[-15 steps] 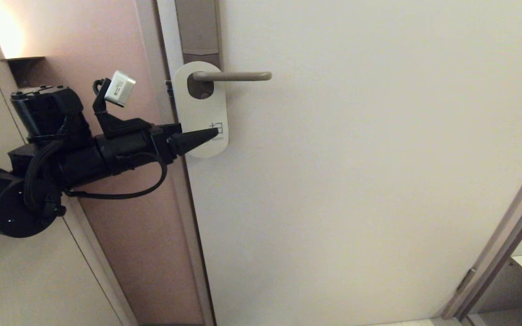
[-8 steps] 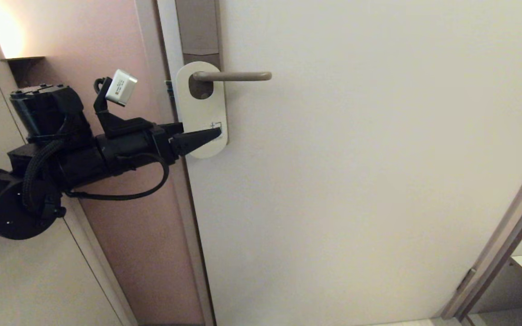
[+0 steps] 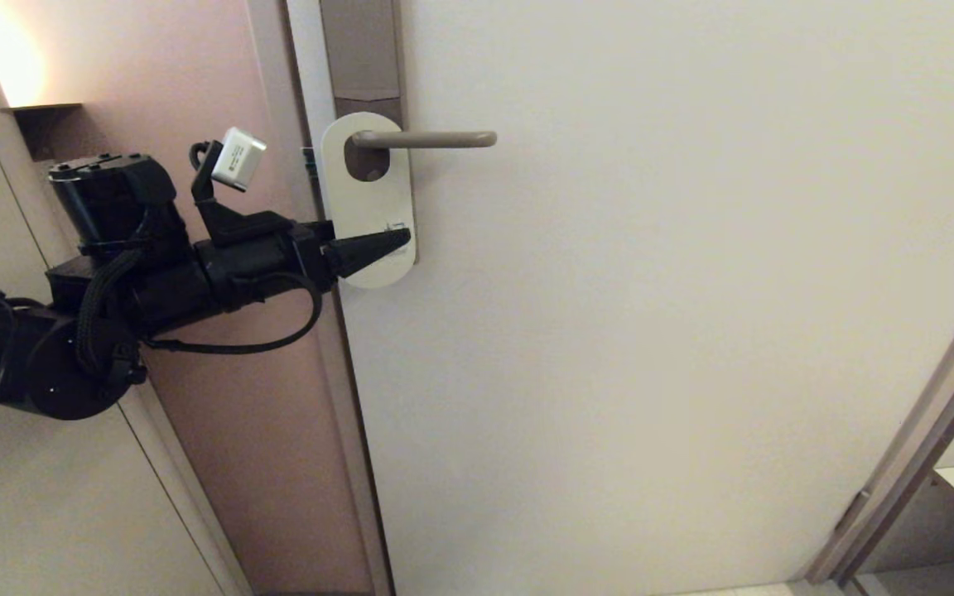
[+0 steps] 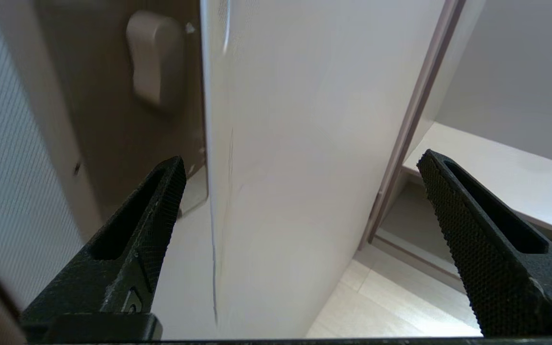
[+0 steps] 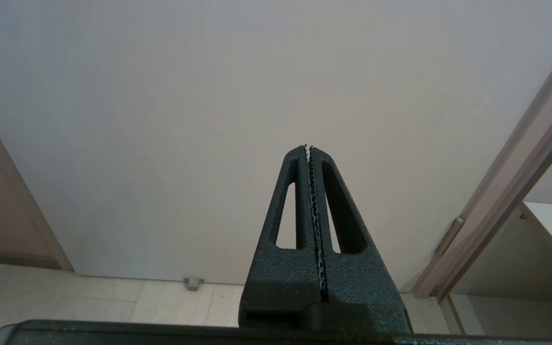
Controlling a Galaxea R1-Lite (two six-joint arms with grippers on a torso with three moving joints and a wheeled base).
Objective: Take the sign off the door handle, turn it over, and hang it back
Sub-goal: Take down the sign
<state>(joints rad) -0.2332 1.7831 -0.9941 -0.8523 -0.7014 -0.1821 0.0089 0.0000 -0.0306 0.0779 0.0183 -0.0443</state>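
While its jaws stand spread wide, the left gripper reaches in level from the hinge-free edge of the door and holds nothing. In the left wrist view the two fingers flank a thin pale sheet seen edge-on, which I judge to be the sign with one finger on each face, though that view alone does not settle whether it is the card or the door's edge. No finger is seen pressing on it. From the head view the gripper's tip overlaps the lower rounded end of the sign, near its small printed mark. The sign hangs upright by its oval hole on the door handle, close against the lock plate at the door's edge, its white face outward. The approach at the free lower end appears deliberate: that end can be pinched without fouling the lever, and the card can then be slid along the handle toward its open tip. The task stands at its first step; removal has not begun. The right gripper, pressed shut and empty, is parked low facing the bare door, well apart from the work.
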